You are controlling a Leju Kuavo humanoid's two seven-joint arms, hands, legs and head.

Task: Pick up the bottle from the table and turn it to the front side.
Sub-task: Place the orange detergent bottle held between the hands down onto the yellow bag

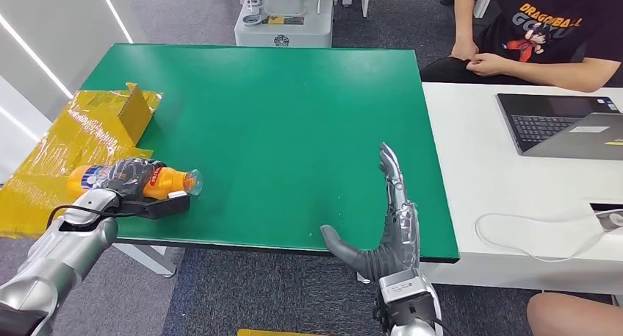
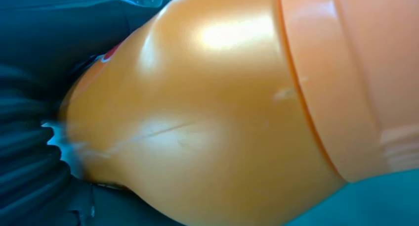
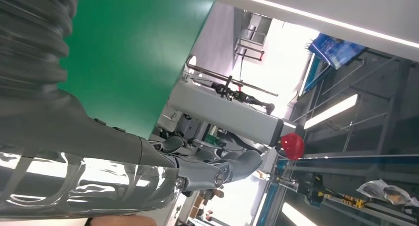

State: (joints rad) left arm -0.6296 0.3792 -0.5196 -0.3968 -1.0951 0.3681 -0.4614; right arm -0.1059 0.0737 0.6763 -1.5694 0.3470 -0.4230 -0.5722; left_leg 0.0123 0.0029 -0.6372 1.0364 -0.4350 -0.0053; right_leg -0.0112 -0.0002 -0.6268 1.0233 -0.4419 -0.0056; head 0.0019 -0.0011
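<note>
Right hand: the silver and grey right hand [image 1: 388,226] is nearest, at about 5 o'clock by the near edge of the table. It stands up on its side. Its fingers [image 1: 390,176] are straight and close together, the thumb sticks out to the left, and it holds nothing.

Left hand: the dark left hand [image 1: 128,176] is at about 8 o'clock, at the near left corner of the table. Its fingers are wrapped tight around the middle of the bottle.

Bottle: the orange plastic drink bottle [image 1: 165,181] with a blue and red label lies on its side in the left hand. Its clear end points to the right, toward the middle of the table. In the left wrist view the shiny orange bottle [image 2: 207,117] is very close and blurry.

Table: the big flat green table [image 1: 294,123] sits in the middle. The right wrist view also shows its green top [image 3: 133,53].

Yellow wrap: crinkly yellow plastic with a cardboard flap [image 1: 88,126] lies at about 9 o'clock, on the left end of the table.

White desk: a white desk [image 1: 499,181] touches the right side of the table, at about 3 o'clock. A grey open laptop [image 1: 562,123] and a thin white cable [image 1: 514,226] lie on it.

Person: a person in a black printed shirt [image 1: 544,27] sits at about 1 o'clock, behind the white desk.

Machine: a grey metal machine [image 1: 283,16] stands at 12 o'clock, past the far edge of the table.
</note>
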